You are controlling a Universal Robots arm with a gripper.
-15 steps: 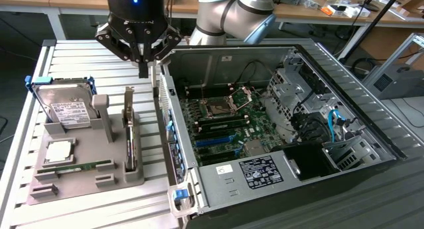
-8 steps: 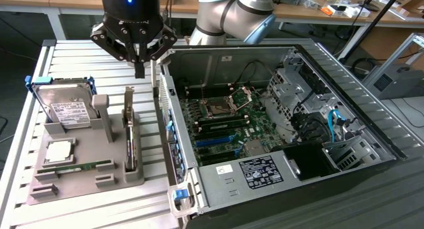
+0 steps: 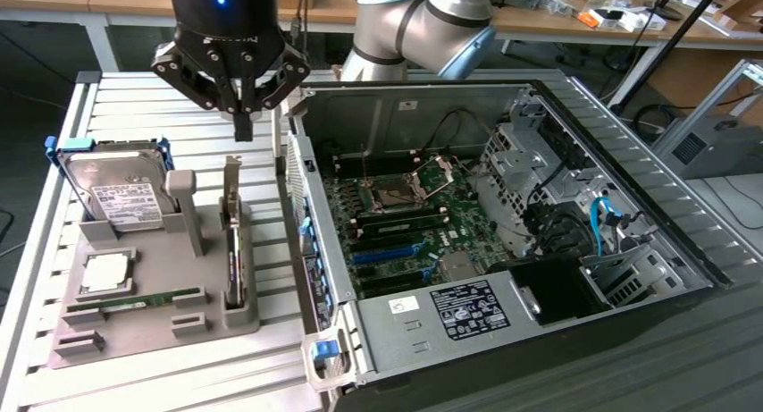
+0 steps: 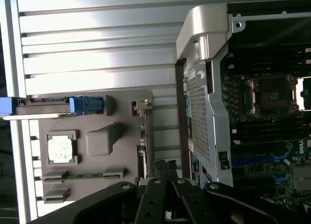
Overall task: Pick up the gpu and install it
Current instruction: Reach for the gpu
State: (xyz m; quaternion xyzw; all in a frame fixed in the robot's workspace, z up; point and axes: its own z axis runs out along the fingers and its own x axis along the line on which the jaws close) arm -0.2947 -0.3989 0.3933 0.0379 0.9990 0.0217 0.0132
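Observation:
The gpu (image 3: 234,242) stands on its long edge in a slot of the grey holder (image 3: 143,336), its silver bracket at the far end. In the wrist view the gpu (image 4: 142,136) shows edge-on as a thin strip. My gripper (image 3: 243,126) hangs above the far end of the card, a short way over the bracket, with its black fingers shut and nothing between them. In the wrist view the gripper's fingertips sit to the right of the card's line, clear of it. The open computer case (image 3: 298,162) lies just beyond the holder toward the exterior view's right.
On the holder also sit a silver hard drive (image 3: 120,197) in a blue frame, a processor chip (image 3: 105,273) and a green memory stick (image 3: 149,300). Inside the case the motherboard shows blue slots (image 3: 388,256). The case's side wall (image 4: 201,102) rises close beside the card.

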